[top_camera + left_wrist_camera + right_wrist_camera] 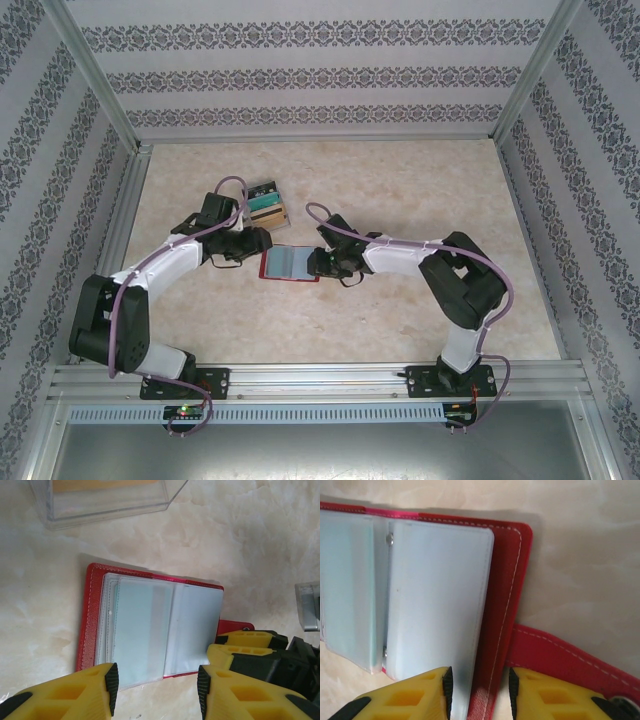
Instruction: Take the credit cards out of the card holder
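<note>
The left arm (150, 270) is reaching in from the left across the pale marbled surface (400, 190). Its left end effector (156, 680) is hovering released, its yellow fingers (80, 690) standing wide apart over the near edge of the card holder and clasping nothing. Just beyond it, toward the back, a small pile (265, 203) of teal, tan and dark pieces is lying in a clear case on the surface. In the left wrist view the clear case (105, 502) with something tan inside is sitting past the holder's far edge, apart from it.

The card holder (290, 264) is lying open and flat near the middle of the surface, between the two end effectors. Its red cover is facing down and its pale grey-blue plastic sleeves (145, 630) are facing up. Whether cards are sitting in the sleeves is not clear.

The right end effector (481, 680) is also standing released, its fingers straddling the stitched right edge of the red cover without pinching it. The red closing tab (560, 655) is sticking out to the right, just beside the outer finger. The right arm (450, 270) is bending in from the right.
</note>
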You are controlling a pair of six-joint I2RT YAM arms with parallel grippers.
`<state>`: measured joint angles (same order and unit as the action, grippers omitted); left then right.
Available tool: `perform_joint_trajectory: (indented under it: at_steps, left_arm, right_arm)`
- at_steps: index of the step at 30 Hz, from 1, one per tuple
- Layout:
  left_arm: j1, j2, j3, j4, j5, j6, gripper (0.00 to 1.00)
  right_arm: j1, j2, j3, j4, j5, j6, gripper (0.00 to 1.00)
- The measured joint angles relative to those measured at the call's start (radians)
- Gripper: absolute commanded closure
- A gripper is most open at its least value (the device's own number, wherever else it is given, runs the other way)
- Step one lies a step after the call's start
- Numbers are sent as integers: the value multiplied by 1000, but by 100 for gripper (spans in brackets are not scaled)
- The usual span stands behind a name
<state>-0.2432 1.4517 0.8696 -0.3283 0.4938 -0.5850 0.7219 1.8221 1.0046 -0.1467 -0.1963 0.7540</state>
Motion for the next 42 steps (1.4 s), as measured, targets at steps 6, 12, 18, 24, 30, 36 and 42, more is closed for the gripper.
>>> perform_joint_trajectory:
  at_steps: [6,12,18,24,30,36,42]
  left_arm:
    - [-3,30,0,3,5,-8,52]
    - [-20,31,0,7,8,-26,52]
    - [-30,40,-13,30,8,-43,52]
    - [-42,71,-23,44,16,-56,52]
    - [-60,110,-23,62,23,-68,52]
    - [-78,157,-23,67,19,-68,52]
    - [-91,180,-14,56,-21,-67,53]
  right_arm:
    - [-4,13,15,-18,-2,6,69]
    - [-7,20,26,-37,-3,6,74]
    - [-6,21,27,-37,-2,6,76]
    - [-6,23,27,-35,-2,6,76]
    - [-6,24,27,-33,-2,6,76]
    - [-6,24,27,-32,-2,6,76]
    - [-6,24,27,-30,-3,6,76]
